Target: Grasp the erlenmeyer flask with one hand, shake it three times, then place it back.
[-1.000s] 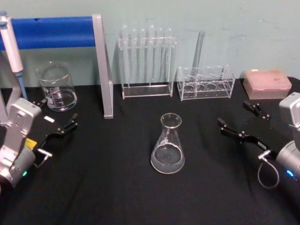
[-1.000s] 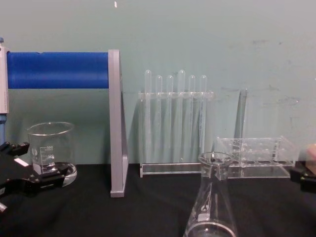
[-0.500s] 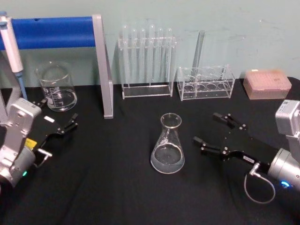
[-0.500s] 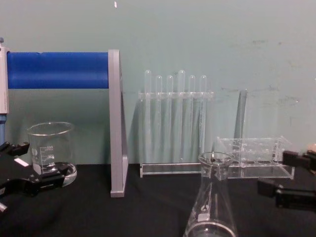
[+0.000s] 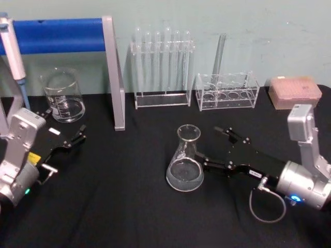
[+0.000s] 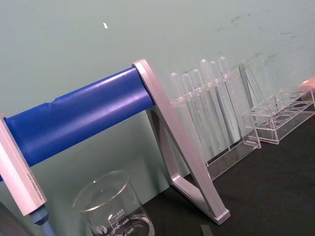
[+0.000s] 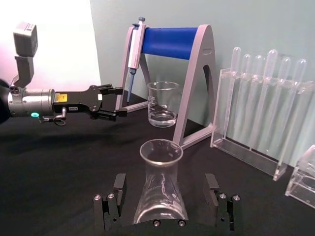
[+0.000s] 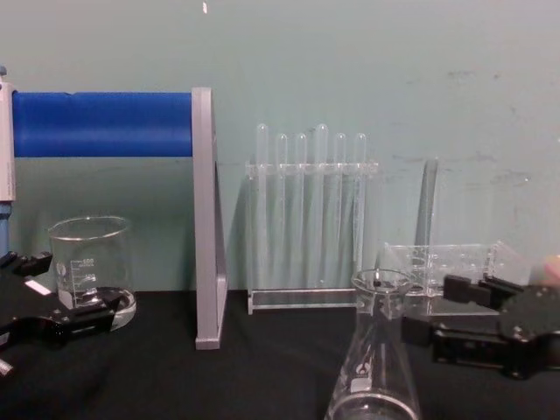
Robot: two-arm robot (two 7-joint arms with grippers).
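The right gripper [image 7: 165,199] lay low over the black tabletop [image 5: 129,212], reaching in from the right of the erlenmeyer flask [image 5: 184,160]. Its jaws were spread wide and held nothing. In the right wrist view its two black fingers [image 7: 114,199] stood one on each side of the flask's lower body, with a clear gap between the glass and each finger. In the head view the nearer fingertip sat just beside the flask's right flank; whether it touched could not be told. The farther fingertip was off to the right of the flask's neck. Behind the gripper, further right of the flask, came its silver wrist [image 5: 302,186] and a thin looped cable [image 5: 266,206].

The flask stood upright on its wide base, mouth up, with a small white mark low on its wall in the chest view.

Directly behind the flask was a tall clear rack of test tubes [image 5: 161,67]. Behind and to the right of the flask sat a low clear rack [image 5: 227,95] with one tube standing in it, and further right a pink box [image 5: 295,92]. Behind and to the left of the flask rose a grey stand with a blue bar [image 5: 57,35], a pipette [image 5: 13,51] hanging at its outer end, and a glass beaker [image 5: 63,98] below the bar.

The left gripper [image 7: 118,102] hung well to the left of the flask, near the beaker, fingers apart and empty.
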